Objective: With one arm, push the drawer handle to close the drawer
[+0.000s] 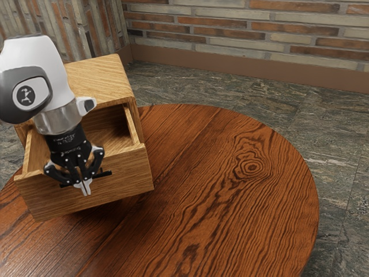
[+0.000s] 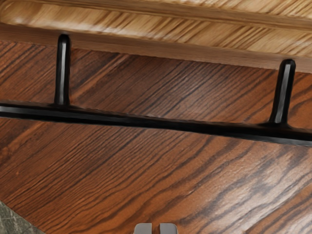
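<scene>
In the exterior view, my gripper points down in front of the drawer's front panel, its two fingertips together. Behind the fingers runs the black handle, partly hidden by them. The wooden drawer stands pulled out of its cabinet, its inside visible from above. Across the wrist view stretches the black handle bar, its two posts joining it to the drawer front. My fingertips show close together beyond the bar, on the side away from the drawer. They are not in contact with the handle.
The drawer and cabinet stand on a round, dark-grained wooden table, near the exterior view's left. Its curved edge lies toward the exterior view's right. Grey stone floor and a brick wall are beyond.
</scene>
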Action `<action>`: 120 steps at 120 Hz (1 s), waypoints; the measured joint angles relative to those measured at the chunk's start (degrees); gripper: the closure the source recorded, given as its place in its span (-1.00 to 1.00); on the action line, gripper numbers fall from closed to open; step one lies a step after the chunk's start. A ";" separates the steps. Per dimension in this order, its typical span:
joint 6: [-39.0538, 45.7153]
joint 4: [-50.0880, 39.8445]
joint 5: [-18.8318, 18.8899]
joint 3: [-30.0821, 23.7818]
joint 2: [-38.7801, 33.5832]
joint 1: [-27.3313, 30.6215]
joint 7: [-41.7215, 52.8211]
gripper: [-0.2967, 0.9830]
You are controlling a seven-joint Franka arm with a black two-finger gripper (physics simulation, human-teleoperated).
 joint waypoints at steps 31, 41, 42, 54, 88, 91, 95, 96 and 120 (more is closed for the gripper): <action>4.25 -2.54 1.43 -3.80 -0.33 0.04 -0.78 0.69; 5.10 -2.73 3.43 -4.00 -0.26 0.02 -0.30 0.69; 5.18 -2.73 3.58 -4.01 -0.25 0.02 -0.25 0.69; 6.17 -2.83 4.80 -4.05 -0.12 0.08 0.66 0.69; 9.61 -2.66 7.19 -4.03 2.04 0.45 2.87 0.69; 9.88 -2.64 7.31 -4.03 2.26 0.53 3.02 0.69; 10.27 -2.54 7.46 -4.00 2.64 0.61 3.20 0.69; 10.37 -2.53 7.49 -3.99 2.72 0.63 3.25 0.69; 12.18 -1.73 8.77 -3.82 4.61 1.56 4.19 0.69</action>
